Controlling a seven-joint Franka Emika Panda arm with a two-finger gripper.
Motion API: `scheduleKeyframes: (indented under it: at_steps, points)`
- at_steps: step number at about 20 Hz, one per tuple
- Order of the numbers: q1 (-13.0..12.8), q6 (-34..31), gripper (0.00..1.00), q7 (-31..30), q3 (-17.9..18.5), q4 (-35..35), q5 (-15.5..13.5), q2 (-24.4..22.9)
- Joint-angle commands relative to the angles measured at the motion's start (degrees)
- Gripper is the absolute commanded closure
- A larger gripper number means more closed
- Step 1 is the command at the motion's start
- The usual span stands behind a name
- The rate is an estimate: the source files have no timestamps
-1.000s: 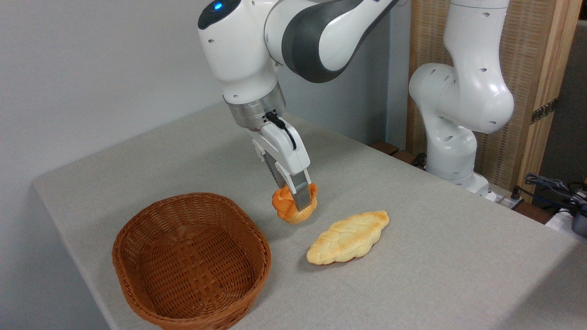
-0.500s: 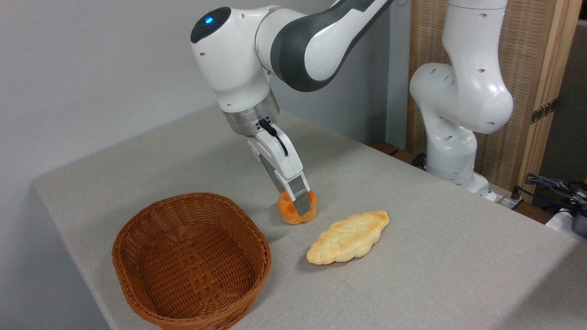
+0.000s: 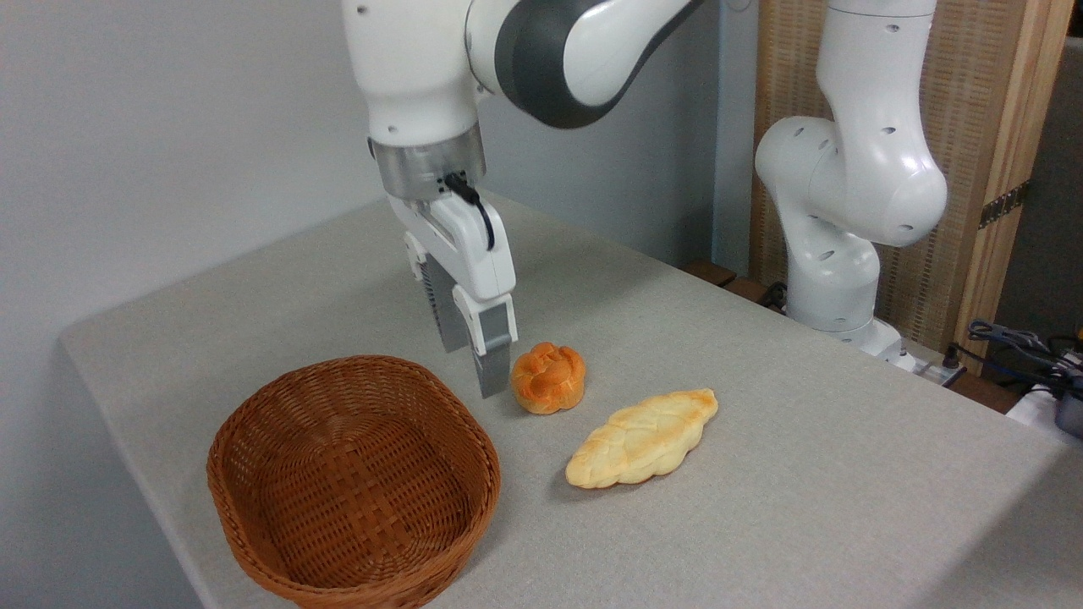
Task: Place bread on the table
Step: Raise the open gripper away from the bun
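Sitting at the lower left of the frame, the brown woven wicker basket (image 3: 354, 482) holds nothing; its woven floor and inner walls show bare. It stands on the large flat table (image 3: 761, 474) covered in plain light grey-beige fabric, close to the near-left edge.

The small round orange-brown bun with a knotted, lumpy top (image 3: 548, 378) rests on the table fabric near the middle of the frame, just up and right of the basket rim and apart from it. Nothing grips it. Lower right of it, near but not touching, lies the longer pale-yellow braided loaf with pointed ends (image 3: 643, 438), set on a slant with one tip toward the upper right.

The white two-finger gripper (image 3: 474, 359) hangs from the white and dark grey robot arm (image 3: 474, 68) that enters from the top centre. Its grey fingers (image 3: 492, 359) point down, spread apart and holding nothing; the nearer fingertip sits just left of the bun, in front of the gap between bun and basket. Whether that finger touches the bun's side cannot be told from this angle.

At the upper right, the arm's white base column (image 3: 846, 186) stands at the far edge of the table. Behind it is a light wooden slatted panel (image 3: 998, 127), and dark cables (image 3: 1015, 347) lie at the right edge. A plain pale grey wall (image 3: 169, 127) fills the upper left.
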Motion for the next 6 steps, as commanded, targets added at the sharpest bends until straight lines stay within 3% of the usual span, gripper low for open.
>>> scheduleKeyframes:
  at_steps: [1, 6]
  points:
    - [-0.02, 2.84, 0.0, 0.21, 2.11, 1.47, -0.38, -0.21]
    - [0.06, 5.75, 0.0, 0.21, 2.47, 1.47, -0.29, -0.21]
